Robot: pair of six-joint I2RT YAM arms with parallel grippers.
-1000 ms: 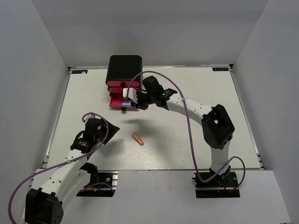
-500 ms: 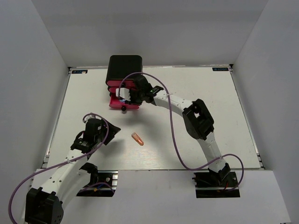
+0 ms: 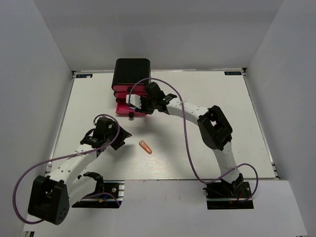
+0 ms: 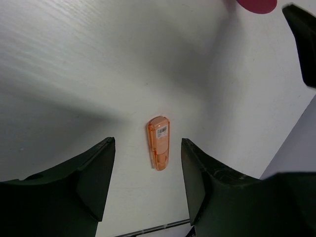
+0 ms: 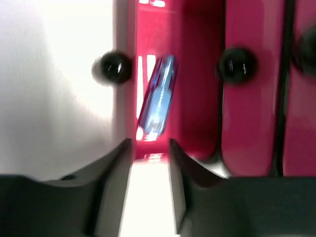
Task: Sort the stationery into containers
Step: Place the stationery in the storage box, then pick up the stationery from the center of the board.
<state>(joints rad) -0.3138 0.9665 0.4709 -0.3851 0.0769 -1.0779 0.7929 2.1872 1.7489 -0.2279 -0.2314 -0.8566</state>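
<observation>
An orange capsule (image 3: 145,146) lies on the white table; in the left wrist view the capsule (image 4: 158,141) lies just ahead of and between my fingers. My left gripper (image 3: 116,134) (image 4: 148,183) is open and empty, low over the table and left of it. The black cabinet (image 3: 132,73) holds pink-red drawers; the bottom drawer (image 3: 123,110) (image 5: 197,113) is pulled out. My right gripper (image 3: 139,104) (image 5: 150,163) hovers over it, open and empty. A blue piece (image 5: 158,96) lies tilted inside that drawer. Other pieces are out of view.
Black round knobs (image 5: 112,67) (image 5: 235,64) stick out from the drawer fronts. The right arm (image 3: 197,114) stretches across the table's middle toward the cabinet. White walls enclose the table at the left, back and right.
My left arm has moved only a little, keeping its open gripper close to the orange capsule. My right gripper moved over the open drawer, and the blue piece lies in it.
</observation>
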